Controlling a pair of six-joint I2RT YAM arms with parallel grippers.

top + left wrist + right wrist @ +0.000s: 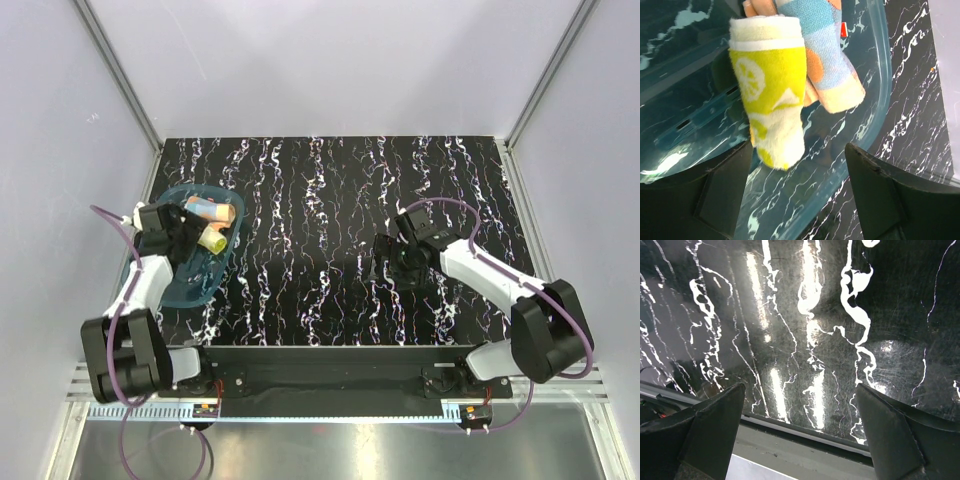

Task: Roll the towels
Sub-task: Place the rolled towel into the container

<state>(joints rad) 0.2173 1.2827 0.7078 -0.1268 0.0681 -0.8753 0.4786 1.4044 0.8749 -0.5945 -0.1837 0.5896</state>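
Observation:
Both towels lie rolled side by side in the teal-blue tray. The yellow and cream towel is a roll next to the orange-pink towel with blue patches. In the top view the yellow roll and the orange-pink roll sit in the tray's far part. My left gripper is open and empty, just short of the yellow roll's end, over the tray. My right gripper is open and empty above the bare marbled table; it shows in the top view right of centre.
The black marbled tabletop spans the view between grey walls. The tray sits at the table's left edge. The table's metal edge strip shows under the right gripper. Purple cables loop off both arms.

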